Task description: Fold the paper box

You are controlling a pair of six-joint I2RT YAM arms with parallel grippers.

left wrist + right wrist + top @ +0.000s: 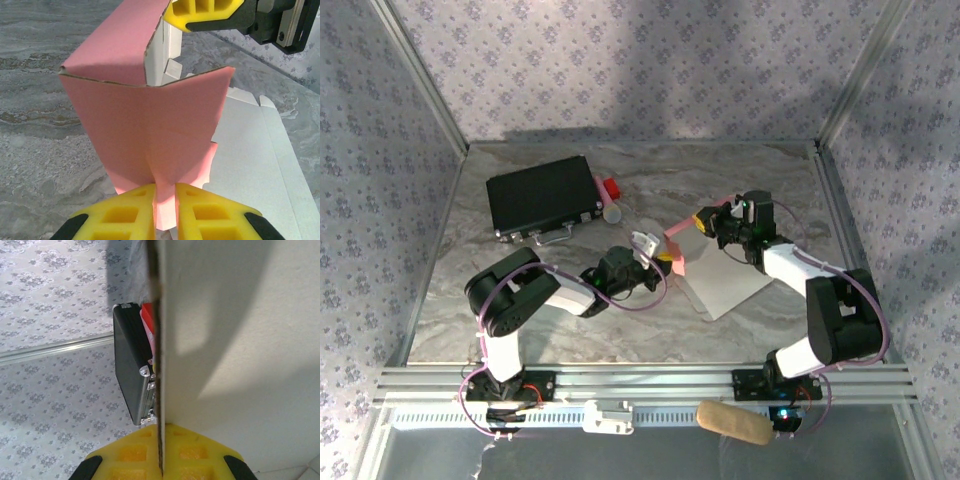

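Closing on a pink flap of the paper box [145, 130] with my left end effector [165, 194], I have the jaws still part open, with the thin card between the yellow pads [125, 215]. My right grip holds the box up off the tabletop [570, 320]. I reckon that's the point: a raised wall gives the corner crease something to fold against.

My right end effector [161, 442] sits opposite, nipping the edge of another panel. Its jaws are closed down on the card's thickness, and the whitish inner face runs along one side.

Between the two end effectors the box sits mid-tabletop, half formed. The pink walls are up at one end and the pale base sheet lies flat toward my right arm. Over at the far left the black case [542, 195] lies well apart, out of the way. It looks to me like the walls are being squared up.
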